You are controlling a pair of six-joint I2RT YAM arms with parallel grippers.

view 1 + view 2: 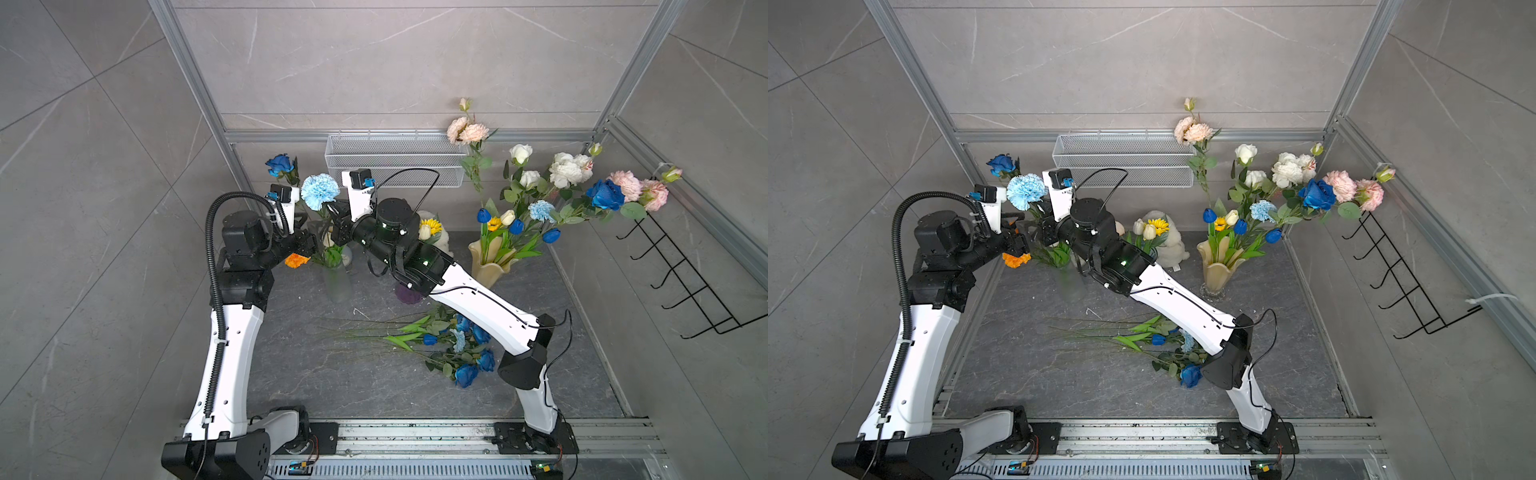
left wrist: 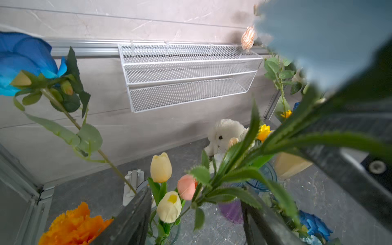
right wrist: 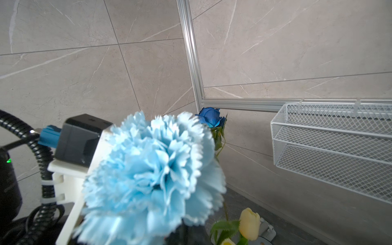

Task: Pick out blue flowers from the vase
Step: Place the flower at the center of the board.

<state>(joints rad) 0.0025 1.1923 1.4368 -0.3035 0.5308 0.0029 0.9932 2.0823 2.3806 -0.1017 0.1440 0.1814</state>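
The right arm (image 1: pixel 478 299) reaches across the dark stone tabletop (image 1: pixel 332 382) towards the far left corner, and the left arm (image 1: pixel 232 332) rises to meet it there. At the far right a yellow ruffled vase (image 1: pixel 492 266) holds a wide bouquet with a deep-blue rose (image 1: pixel 605 194), dark-blue tulip buds (image 1: pixel 483 215) and a small sky-blue carnation (image 1: pixel 541 210) among the white and pink blooms. A pile of blue flowers (image 1: pixel 461 345) lies flat on the tabletop, partly under the right arm.

Between the two wrists stands a clear glass vase (image 1: pixel 338 282). Above it the pale-blue carnation (image 1: pixel 319 191) fills the right wrist view. The right gripper (image 1: pixel 334 216) is pressed together, seemingly on this carnation's stem just below the bloom, though the pinch point is hidden. The left gripper (image 2: pixel 195 199) is spread, its fingers (image 2: pixel 131 220) on either side of the leafy stem without touching it.

A second blue rose (image 1: pixel 279 164) leans from the glass vase towards the corner. An orange marigold (image 1: pixel 296 260) sits just under the left wrist. Cream tulips (image 2: pixel 161 167) and a pink tulip (image 2: pixel 186 186) stand in the vase mouth.
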